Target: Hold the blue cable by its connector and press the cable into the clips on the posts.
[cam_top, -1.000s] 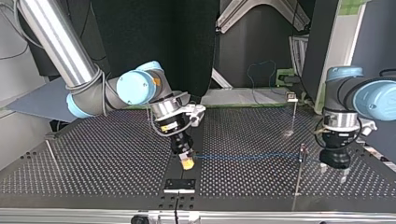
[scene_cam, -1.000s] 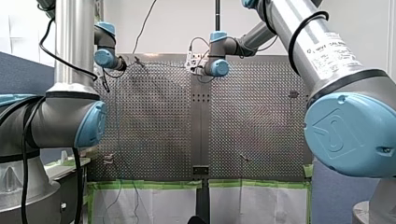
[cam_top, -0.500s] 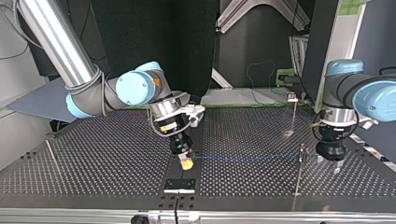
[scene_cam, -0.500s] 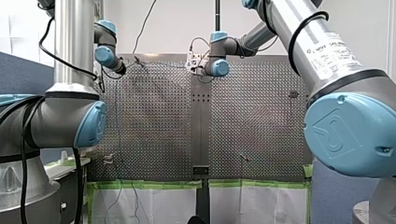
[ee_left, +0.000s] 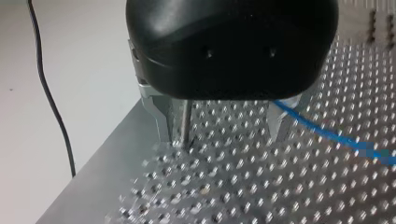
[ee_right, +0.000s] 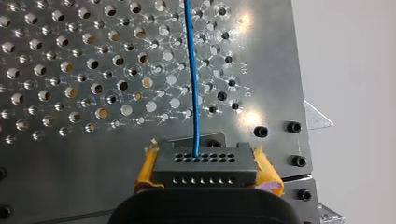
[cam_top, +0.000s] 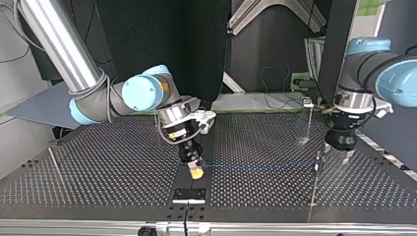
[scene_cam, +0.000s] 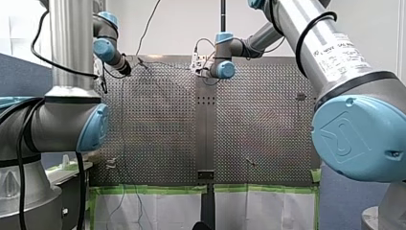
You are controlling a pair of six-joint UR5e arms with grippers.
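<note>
My right gripper point(cam_top: 196, 170) is clamped on the dark connector point(ee_right: 205, 164) between yellow pads, low over the perforated table point(cam_top: 98, 167) near the top view's middle. From it the blue cable point(cam_top: 260, 166) runs straight and level toward that view's right, its long axis across the table, reaching a thin post point(cam_top: 314, 184). My left gripper point(cam_top: 338, 153) hangs just beside that post, metal fingers spread, gripping nothing; the cable passes close by one finger. Another post point(cam_top: 309, 123) stands farther back, and a black plate point(cam_top: 189, 194) lies nearer the camera than the connector.
</note>
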